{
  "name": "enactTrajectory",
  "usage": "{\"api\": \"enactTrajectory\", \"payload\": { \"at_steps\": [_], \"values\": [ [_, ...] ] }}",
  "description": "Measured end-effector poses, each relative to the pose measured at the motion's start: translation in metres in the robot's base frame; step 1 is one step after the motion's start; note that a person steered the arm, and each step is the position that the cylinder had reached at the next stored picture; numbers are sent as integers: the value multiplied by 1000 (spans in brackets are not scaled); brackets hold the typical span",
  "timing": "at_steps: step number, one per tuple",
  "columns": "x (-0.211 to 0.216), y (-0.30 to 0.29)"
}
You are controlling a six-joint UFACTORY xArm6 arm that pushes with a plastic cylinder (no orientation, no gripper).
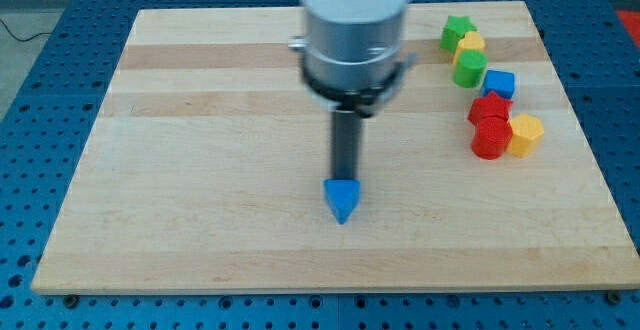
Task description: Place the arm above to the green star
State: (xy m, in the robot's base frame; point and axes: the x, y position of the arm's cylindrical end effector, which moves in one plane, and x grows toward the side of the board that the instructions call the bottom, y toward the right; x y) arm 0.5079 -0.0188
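No readable text, label, brand, number or sign anywhere in the camera view. None on the pale wooden board (200,170), none on the coloured blocks clustered near its top right corner, none on the blue triangular block (342,199) near the middle. Nothing printed on the grey cylindrical arm housing (355,30) or on the blue perforated table (30,170) around the board.
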Motion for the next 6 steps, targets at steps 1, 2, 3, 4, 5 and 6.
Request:
{"api": "enactTrajectory", "payload": {
  "at_steps": [1, 2, 3, 4, 5, 6],
  "values": [
    [-8, -20],
    [-60, 18],
    [-90, 34],
    [-125, 41],
    [-229, 64],
    [-297, 128]
  ]
}}
